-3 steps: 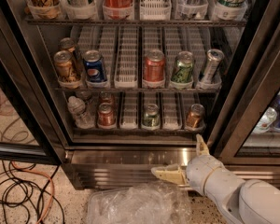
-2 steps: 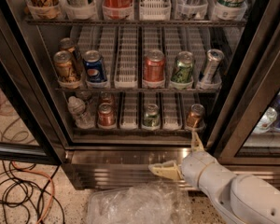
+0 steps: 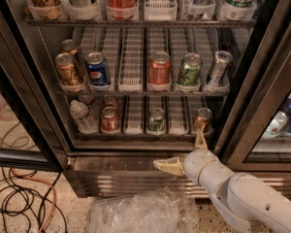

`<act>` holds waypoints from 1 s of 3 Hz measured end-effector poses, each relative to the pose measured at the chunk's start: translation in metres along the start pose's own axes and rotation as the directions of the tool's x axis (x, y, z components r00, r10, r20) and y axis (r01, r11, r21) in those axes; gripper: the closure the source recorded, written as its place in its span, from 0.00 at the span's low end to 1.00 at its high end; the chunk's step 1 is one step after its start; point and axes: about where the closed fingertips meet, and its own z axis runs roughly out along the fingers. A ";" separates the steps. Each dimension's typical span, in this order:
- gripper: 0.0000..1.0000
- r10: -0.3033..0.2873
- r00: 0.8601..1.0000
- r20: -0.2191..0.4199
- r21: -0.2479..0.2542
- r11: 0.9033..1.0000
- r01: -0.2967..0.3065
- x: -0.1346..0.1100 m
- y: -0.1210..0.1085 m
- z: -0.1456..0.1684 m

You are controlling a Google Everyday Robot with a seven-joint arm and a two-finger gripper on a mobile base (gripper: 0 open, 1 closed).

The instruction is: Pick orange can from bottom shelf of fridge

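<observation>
Two pale fingers [image 3: 167, 165] of the gripper [image 3: 178, 149] are spread wide with nothing between them. One lies flat toward 9 o'clock across the steel base [image 3: 116, 178] and the other points up toward 12. The gripper hangs low in front of the fridge [image 3: 247, 106], just below the right end of the bottom shelf [image 3: 136, 135], on a white arm [image 3: 247, 198] that comes in from 5 o'clock. The orange can [image 3: 202, 119] stands upright in the shelf's far-right lane, at about 1 o'clock from the gripper. The raised fingertip ends just under it, and I cannot tell whether they touch. Along the same shelf toward 9 o'clock stand a green can [image 3: 156, 120], a red can [image 3: 109, 119] with another behind it, and a clear bottle [image 3: 80, 116] at the left end. On the rack above, a blue can [image 3: 97, 68] sits beside a golden-brown can [image 3: 68, 69]. On the floor at 6 o'clock lies a crumpled plastic bag [image 3: 145, 212], and cables [image 3: 19, 198] loop at 8 o'clock.
</observation>
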 end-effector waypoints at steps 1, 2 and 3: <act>0.17 0.000 1.000 0.000 0.000 1.000 0.000 0.000 0.000 0.000; 0.15 -0.044 0.999 0.015 -0.002 0.999 0.044 -0.002 -0.007 0.013; 0.16 -0.102 0.994 0.043 0.096 0.991 0.098 -0.015 -0.050 0.025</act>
